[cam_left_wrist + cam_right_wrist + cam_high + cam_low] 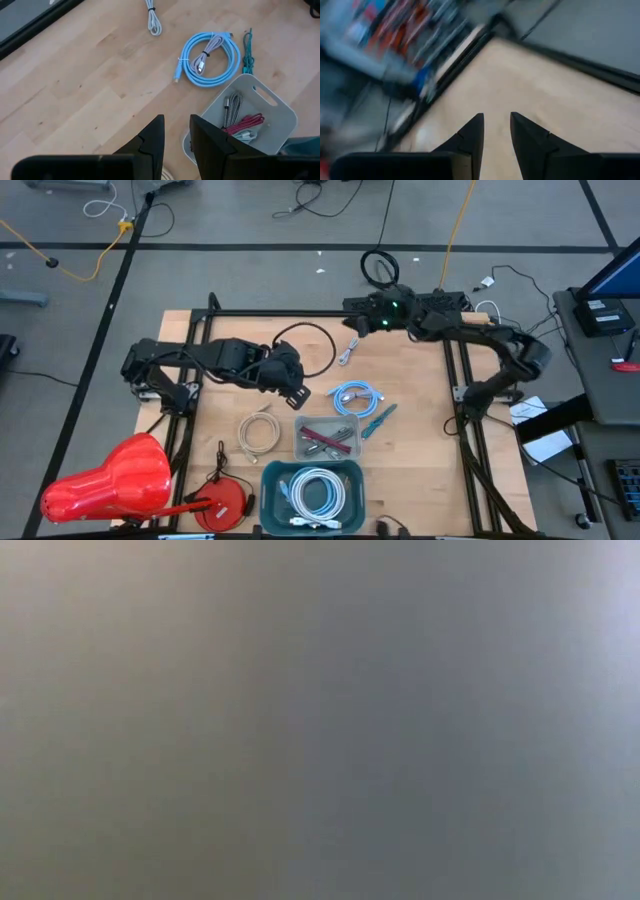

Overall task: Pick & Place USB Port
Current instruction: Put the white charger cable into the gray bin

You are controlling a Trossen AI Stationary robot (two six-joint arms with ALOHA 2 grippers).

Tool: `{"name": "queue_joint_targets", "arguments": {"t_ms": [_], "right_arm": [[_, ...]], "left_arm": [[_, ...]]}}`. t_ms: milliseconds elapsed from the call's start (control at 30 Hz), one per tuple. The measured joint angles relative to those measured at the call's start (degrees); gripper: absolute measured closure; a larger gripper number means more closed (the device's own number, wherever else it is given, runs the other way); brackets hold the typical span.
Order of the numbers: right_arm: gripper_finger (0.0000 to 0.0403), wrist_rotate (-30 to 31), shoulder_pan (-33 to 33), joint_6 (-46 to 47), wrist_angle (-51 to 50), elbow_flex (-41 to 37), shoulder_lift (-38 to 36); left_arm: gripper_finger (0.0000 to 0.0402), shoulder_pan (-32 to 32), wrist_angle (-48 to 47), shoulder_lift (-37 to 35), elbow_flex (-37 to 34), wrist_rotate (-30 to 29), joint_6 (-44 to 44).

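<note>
Several USB cables lie on the wooden table. A light-blue coiled cable (355, 395) (210, 60) lies flat, with a teal cable (380, 420) (247, 52) beside it and a small grey cable (348, 350) (153, 20) farther off. A grey bin (297, 438) (280, 107) holds red and grey cables. My left gripper (297, 392) (176, 131) is open and empty, hovering just left of the blue coil, above bare wood beside the bin. My right gripper (350, 307) (496, 127) is open and empty near the table's far edge. The low view shows nothing.
A teal bin (268, 490) with white cables stands at the near edge. A beige coiled cable (258, 432) lies left of the grey bin. A red plastic object (110, 480) and a red lamp base (222, 500) sit at the near left corner. Black frame rails border both sides.
</note>
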Motion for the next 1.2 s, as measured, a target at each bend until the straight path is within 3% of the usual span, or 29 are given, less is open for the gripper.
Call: {"name": "queue_joint_targets", "arguments": {"t_ms": [100,200,300,400,600,933,1067,1200], "right_arm": [[0.0316,-8.5,0.28,-14.07,-10.29,7.6,4.23],[0.0316,-9.32,1.89,-32.99,-27.78,15.07,7.39],[0.0316,-2.31,3.96,-51.24,-43.38,20.0,9.7],[0.0316,7.27,5.77,-61.47,-50.17,21.6,11.46],[0.0291,22.77,8.59,-65.52,-53.29,21.65,13.25],[0.0258,26.42,12.7,-78.32,-53.85,21.61,13.51],[0.0264,27.5,12.87,-77.8,-52.76,20.6,13.51],[0.0268,27.52,13.24,-71.39,-52.76,20.07,13.51]], "left_arm": [[0.0309,-0.71,-0.38,0.0,0.0,0.0,-0.63],[0.0309,-1.58,-1.36,0.0,0.0,0.01,-1.05],[0.0309,-2.51,-2.59,0.0,0.0,0.03,-2.34],[0.0309,-3.56,-3.7,0.0,0.0,-0.24,-3.95],[0.0309,-5.19,-5.21,0.0,0.0,-1.0,-5.83],[0.0309,-6.08,-6.24,0.0,0.0,-2.36,-7.3],[0.0309,-6.67,-6.09,0.0,0.0,-2.43,-8.29],[0.0309,-7.12,-5.92,0.0,0.0,-2.56,-8.99]]}}
